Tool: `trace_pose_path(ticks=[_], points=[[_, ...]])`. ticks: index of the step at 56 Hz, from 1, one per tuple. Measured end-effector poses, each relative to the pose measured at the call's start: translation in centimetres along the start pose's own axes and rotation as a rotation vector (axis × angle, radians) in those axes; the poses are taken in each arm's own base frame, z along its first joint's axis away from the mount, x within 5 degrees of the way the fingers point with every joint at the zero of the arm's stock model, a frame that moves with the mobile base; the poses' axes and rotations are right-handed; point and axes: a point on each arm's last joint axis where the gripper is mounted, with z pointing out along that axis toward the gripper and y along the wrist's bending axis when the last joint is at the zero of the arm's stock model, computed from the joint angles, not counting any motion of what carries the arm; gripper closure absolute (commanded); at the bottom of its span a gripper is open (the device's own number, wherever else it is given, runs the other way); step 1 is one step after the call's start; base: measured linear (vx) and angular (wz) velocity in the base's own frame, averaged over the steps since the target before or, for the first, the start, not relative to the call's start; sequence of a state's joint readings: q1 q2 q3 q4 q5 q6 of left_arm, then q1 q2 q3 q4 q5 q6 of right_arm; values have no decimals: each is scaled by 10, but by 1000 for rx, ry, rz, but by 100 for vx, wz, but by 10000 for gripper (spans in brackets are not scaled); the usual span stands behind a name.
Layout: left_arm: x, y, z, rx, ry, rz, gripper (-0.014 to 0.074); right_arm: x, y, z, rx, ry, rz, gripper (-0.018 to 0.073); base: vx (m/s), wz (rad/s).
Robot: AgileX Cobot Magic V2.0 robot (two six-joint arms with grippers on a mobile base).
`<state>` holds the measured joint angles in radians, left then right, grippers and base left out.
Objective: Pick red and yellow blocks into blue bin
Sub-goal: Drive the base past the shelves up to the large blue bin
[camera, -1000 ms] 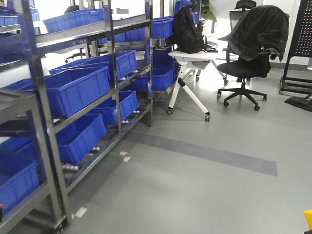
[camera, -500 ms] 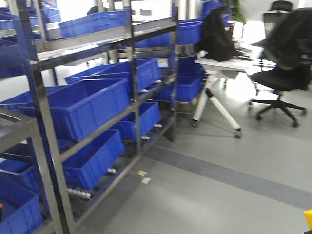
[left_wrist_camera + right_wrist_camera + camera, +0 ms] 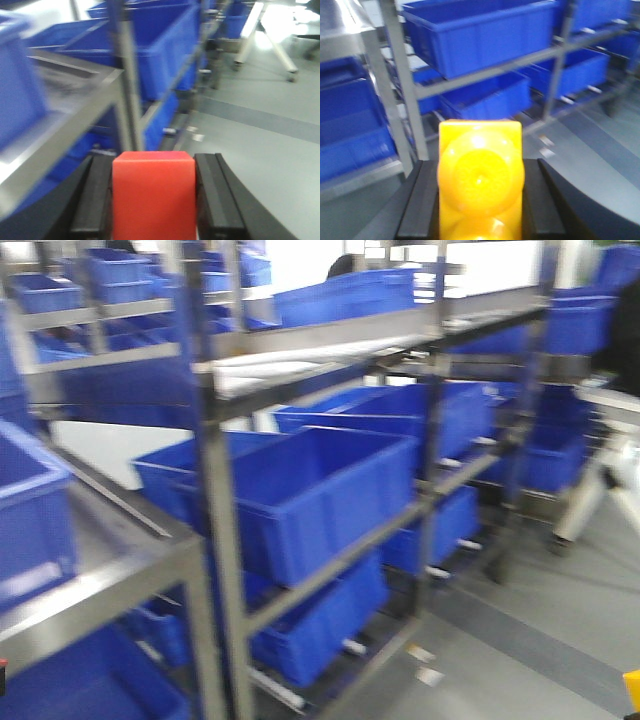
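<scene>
Red cube: lower centre of L wrist view, clamped betw. the two black fingers of the left gripper, which is closed on it.
Yellow brick: lower centre of R wrist view, studs toward cam., pinched by the right gripper, jaws tight on both sides.
Blue bin: cannot tell which, if any, of the blue tubs is the target; all blurred.
Rack: steel shelving, spans front view from left edge to past centre, tubs on every level.
Change: 1 s ago an office chair and white folding table sat upper right and the rack kept to the left. Now the chair is out of frame, only a table leg shows at right edge, and the rack looms larger, motion-blurred.
Meaning: base prob. swinging toward the rack. Carry phase; both blocks in hand, neither deposited yet.
</scene>
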<state>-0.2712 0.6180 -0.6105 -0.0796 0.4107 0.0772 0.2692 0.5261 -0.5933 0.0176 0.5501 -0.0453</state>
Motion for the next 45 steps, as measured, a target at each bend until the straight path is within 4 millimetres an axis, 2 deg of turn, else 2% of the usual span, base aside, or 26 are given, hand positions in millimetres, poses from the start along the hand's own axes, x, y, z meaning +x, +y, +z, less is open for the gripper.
trace_pose_path(ticks=[22,45], points=[[0,0,0,0,0,0,594,0,0,0,0,0,0,569,35,81],[0,0,0,0,-1,0,594,0,0,0,0,0,0,569,21,75]])
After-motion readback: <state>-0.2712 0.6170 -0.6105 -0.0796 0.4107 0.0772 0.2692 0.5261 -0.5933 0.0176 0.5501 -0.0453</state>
